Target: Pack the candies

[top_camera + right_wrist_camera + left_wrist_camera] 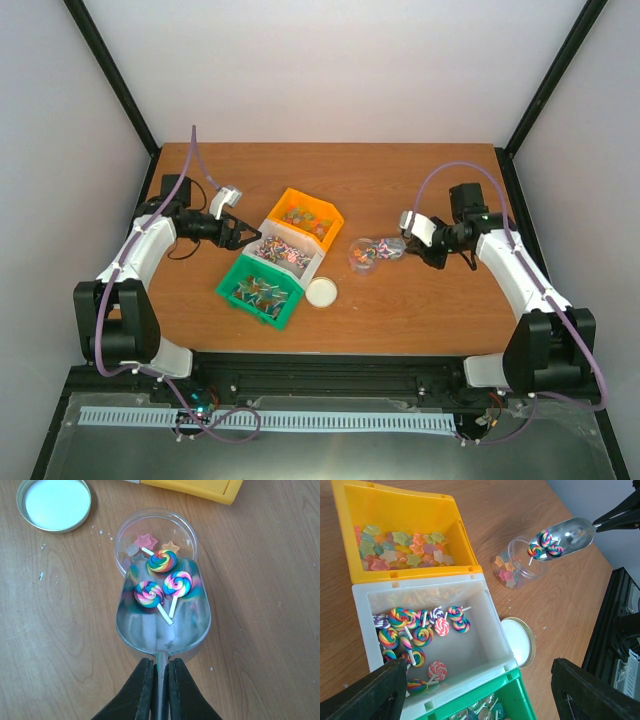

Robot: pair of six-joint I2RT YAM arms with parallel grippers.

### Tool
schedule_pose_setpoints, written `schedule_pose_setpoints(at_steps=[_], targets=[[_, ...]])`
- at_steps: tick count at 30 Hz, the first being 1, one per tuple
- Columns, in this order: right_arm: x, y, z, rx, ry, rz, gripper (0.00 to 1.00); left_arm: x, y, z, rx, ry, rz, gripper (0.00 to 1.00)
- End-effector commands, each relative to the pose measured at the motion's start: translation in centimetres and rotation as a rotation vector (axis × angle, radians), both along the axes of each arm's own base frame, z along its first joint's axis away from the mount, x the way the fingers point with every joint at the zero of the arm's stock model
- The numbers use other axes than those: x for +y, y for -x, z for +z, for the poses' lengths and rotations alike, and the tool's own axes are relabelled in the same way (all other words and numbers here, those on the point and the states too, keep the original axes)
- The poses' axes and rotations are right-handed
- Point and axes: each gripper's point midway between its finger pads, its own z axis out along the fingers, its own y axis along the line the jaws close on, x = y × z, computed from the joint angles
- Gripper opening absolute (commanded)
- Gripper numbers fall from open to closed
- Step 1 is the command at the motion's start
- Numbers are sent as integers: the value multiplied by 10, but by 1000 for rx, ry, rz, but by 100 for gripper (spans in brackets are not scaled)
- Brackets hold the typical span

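Note:
My right gripper (160,667) is shut on the handle of the silver scoop (162,625). The scoop's lip hangs over the open clear jar (122,535). Three rainbow lollipop candies (162,560) lie in the scoop's front half. A few star candies (147,542) sit at the jar's bottom. In the top view the jar (364,254) stands mid-table, right of the bins. My left gripper (480,690) is open and holds nothing. Its black fingers (370,692) straddle the near end of the white bin (490,645), which holds more lollipops (415,630).
A yellow bin (305,215) of star candies, the white bin (285,250) and a green bin (260,290) stand in a diagonal row left of centre. The jar's lid (322,292) lies flat beside the green bin. Black frame posts stand at the table's back corners.

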Motion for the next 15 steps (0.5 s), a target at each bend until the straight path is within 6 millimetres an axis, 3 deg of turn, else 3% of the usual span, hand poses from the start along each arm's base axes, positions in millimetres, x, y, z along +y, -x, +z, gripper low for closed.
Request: schedule_pose_setpoints(at_steps=[1, 15], targets=[[-1, -1, 12, -41, 78, 17, 3, -2, -6, 14, -58, 20, -16, 80], [5, -2, 20, -50, 173, 50, 3, -1, -3, 7, -61, 6, -26, 81]])
